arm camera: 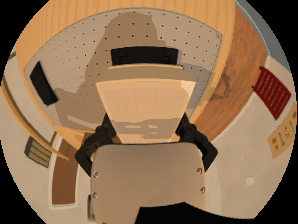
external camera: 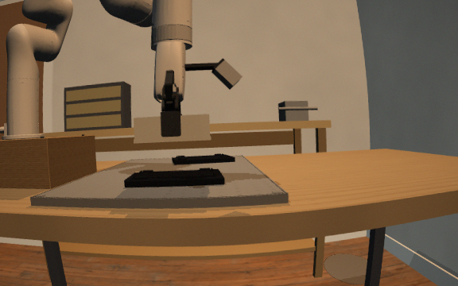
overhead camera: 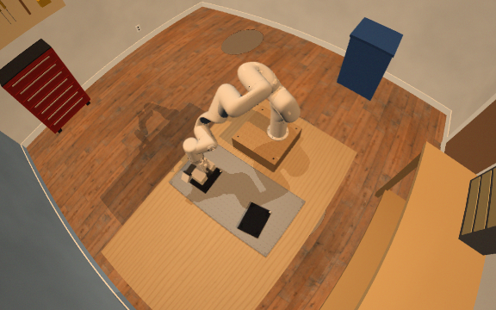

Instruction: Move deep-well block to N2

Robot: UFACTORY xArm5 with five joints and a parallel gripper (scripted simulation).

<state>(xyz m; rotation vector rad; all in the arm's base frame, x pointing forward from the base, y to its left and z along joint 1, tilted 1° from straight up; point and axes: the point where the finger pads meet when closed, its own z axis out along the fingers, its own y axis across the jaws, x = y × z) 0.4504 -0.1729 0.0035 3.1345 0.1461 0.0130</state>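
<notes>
The gripper is seen clamped wide across the 96-well deep-well block, its 2 dark fingers pressed against the block's opposite long sides in the wrist view. The block is held level and the right way up, raised well above the grey deck plate, touching neither nest. In the exterior view it appears as a plain tan slab with a flat top and straight sides; the wells show as a faint grid of squares in the wrist view. From the top view the block is seen over the near edge of 1 black nest at the end of the deck plate that lies toward the red drawer cabinet. The other black nest lies at the deck plate's opposite end, well apart from the block. Which nest is N1 and the A1 corner marks cannot be read. The deck plate rests on the wooden table.
</notes>
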